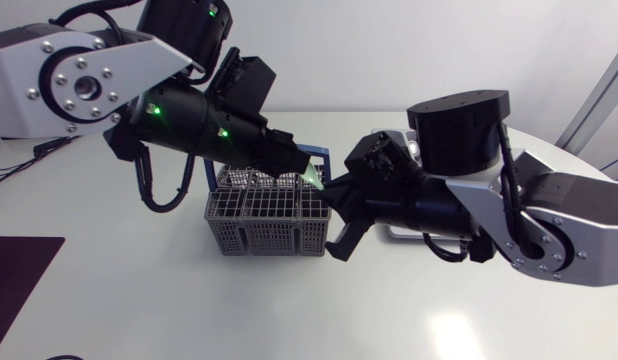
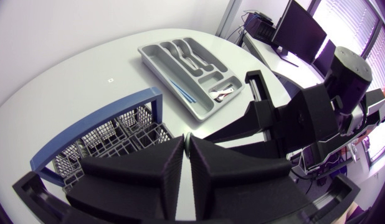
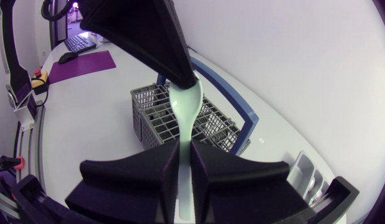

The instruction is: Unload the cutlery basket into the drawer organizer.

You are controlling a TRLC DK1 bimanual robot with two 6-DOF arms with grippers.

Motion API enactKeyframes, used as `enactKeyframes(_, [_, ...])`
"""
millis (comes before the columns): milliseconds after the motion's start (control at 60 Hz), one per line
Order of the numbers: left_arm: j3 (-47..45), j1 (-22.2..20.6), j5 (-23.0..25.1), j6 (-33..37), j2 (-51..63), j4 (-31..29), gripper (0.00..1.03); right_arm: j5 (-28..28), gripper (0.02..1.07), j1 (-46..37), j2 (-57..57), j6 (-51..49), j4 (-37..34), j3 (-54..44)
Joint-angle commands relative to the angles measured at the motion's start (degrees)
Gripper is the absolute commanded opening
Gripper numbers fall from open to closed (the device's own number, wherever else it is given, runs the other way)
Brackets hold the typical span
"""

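Where the fingers of the right gripper (image 3: 185, 163) stand narrow, the handle of a pale green spoon (image 3: 184, 109) is clamped between them, and its bowl is pinched by the closed left gripper (image 3: 182, 76). The spoon is held above the cutlery basket (image 3: 156, 121); the drawer organizer (image 2: 169, 82) is set to the right of the basket, apart from it.

Our left end effector (image 1: 297, 165) and right end effector (image 1: 337, 192) meet tip to tip just above the grey cutlery basket (image 1: 264, 215), with a pale green spoon (image 1: 312, 178) showing between them. The basket stands mid-worktop (image 1: 189, 310), its blue handle (image 1: 317, 152) raised. A purple mat (image 1: 17, 280) lies at the left edge.
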Motion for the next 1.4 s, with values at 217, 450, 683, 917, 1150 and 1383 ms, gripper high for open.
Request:
enactKeyframes(217, [0.4, 2.7, 0.4, -1.3, -3.8, 1.8, 1.00, -2.2, 0.08, 1.1, -2.9, -3.1, -1.5, -3.4])
enactKeyframes(450, [0.6, 8.8, 0.0, -0.3, -6.4, 1.8, 1.00, -14.2, 0.08, -11.5, -8.5, -14.8, -10.3, -5.7])
enactKeyframes(683, [-2.0, 12.3, -8.1, 3.3, -7.6, 1.8, 0.99, -27.0, 0.08, -32.0, -9.3, -35.0, -22.6, -3.0])
enactKeyframes(917, [-5.5, 17.7, -9.5, 6.6, -9.1, 1.8, 0.99, -30.4, 0.08, -44.6, -1.9, -52.0, -26.9, -0.7])
enactKeyframes(1150, [-9.3, 22.5, -10.9, 8.1, -12.9, 3.9, 0.99, -30.8, 0.08, -53.1, 7.4, -65.7, -28.7, 2.2])
enactKeyframes(1383, [-12.7, 24.4, -10.9, 9.6, -15.5, 4.7, 0.99, -29.5, 0.08, -58.6, 17.4, -76.7, -27.5, 5.4])
